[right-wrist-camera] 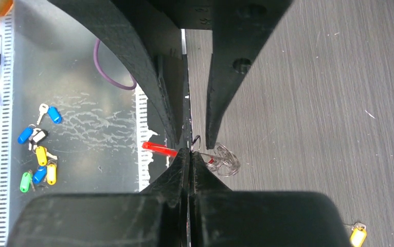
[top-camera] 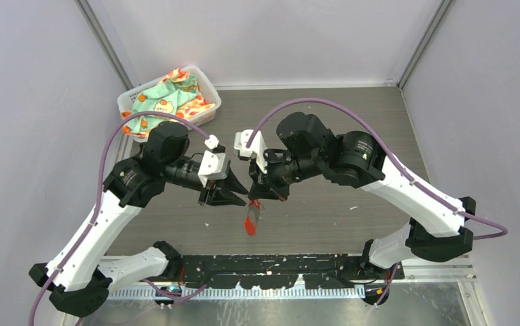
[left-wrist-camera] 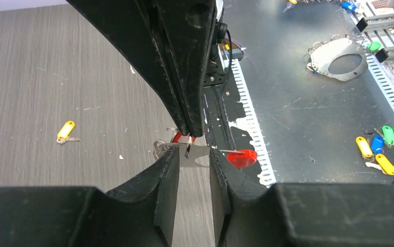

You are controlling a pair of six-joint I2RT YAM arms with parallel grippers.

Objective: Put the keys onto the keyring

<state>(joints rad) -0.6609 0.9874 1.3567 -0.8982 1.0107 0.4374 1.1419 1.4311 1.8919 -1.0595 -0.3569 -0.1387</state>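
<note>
Left end effector (left-wrist-camera: 194, 155) parted, right end effector (right-wrist-camera: 189, 151) pinched shut

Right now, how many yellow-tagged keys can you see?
4 yellow-tagged keys: one alone on the wood table, three among coloured keys on the metal bench. More may be hidden.

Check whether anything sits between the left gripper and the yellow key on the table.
Nothing visible lies between them: the yellow key lies alone on bare table. But the left gripper straddles a silvery part at the keyring, which the shut right gripper holds, so it would likely have to back off first.
</note>
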